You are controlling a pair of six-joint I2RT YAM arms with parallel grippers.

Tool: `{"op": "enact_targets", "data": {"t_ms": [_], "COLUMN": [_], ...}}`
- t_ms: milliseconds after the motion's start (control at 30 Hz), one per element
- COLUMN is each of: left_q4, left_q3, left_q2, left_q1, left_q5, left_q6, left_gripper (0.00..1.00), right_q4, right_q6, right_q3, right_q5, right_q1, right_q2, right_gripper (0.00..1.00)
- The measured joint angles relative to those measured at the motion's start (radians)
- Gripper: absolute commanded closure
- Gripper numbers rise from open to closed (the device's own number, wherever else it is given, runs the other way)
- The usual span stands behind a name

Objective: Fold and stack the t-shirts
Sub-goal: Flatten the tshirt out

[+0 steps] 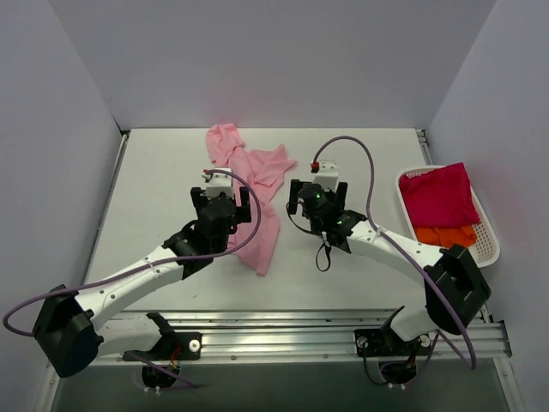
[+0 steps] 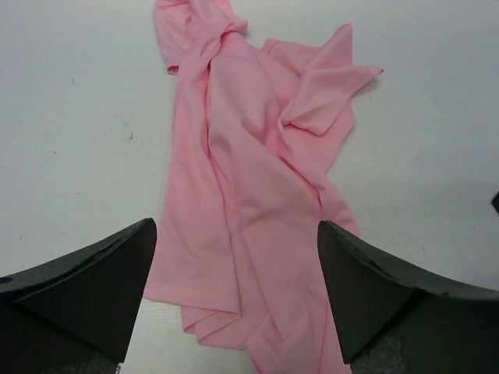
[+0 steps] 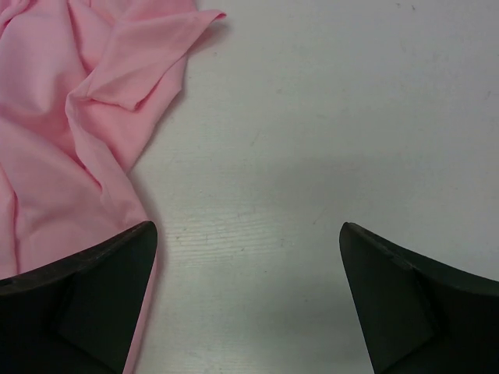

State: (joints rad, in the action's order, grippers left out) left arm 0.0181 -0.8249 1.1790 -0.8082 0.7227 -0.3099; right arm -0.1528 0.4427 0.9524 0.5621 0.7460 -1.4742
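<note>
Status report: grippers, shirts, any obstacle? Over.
Left gripper, right gripper open, empty. Pink shirt crumpled, unfolded, under left gripper. Red shirt, orange shirt in basket. No obstacle.

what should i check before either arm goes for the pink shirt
1. Left pincer open and empty: ok, jaws wide.
2. Right pincer open and empty: ok, jaws wide.
3. Left pincer lined up over the pink shirt: ok, cloth lies between its fingers in the wrist view.
4. Right pincer over cloth: not ok, mostly bare table below it, the shirt's edge by its left finger.
5. Pink shirt flat: not ok, bunched and twisted into a long strip.
6. Other shirts out of the way: ok, red shirt and orange shirt lie in the basket on the right.
</note>
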Motion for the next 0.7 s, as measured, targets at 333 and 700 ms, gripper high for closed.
{"op": "enact_targets", "data": {"t_ms": [333,700], "left_q4": [-0.083,-0.229], "left_q3": [-0.016,-0.003], "left_q2": [0.009,-0.109], "left_q1": [0.075,0.172], "left_q5": [0.071,0.002], "left_q6": [-0.034,-0.254], "left_gripper": [0.06,0.06], "right_q4": [-0.081,-0.098], "right_q6": [0.042,0.087], "right_q3": [-0.18,-0.23], "right_q5": [-0.03,-0.124], "right_q1": [-0.124,-0.252], "right_q2": [0.293,0.346], "right_gripper": [0.0,0.0]}}
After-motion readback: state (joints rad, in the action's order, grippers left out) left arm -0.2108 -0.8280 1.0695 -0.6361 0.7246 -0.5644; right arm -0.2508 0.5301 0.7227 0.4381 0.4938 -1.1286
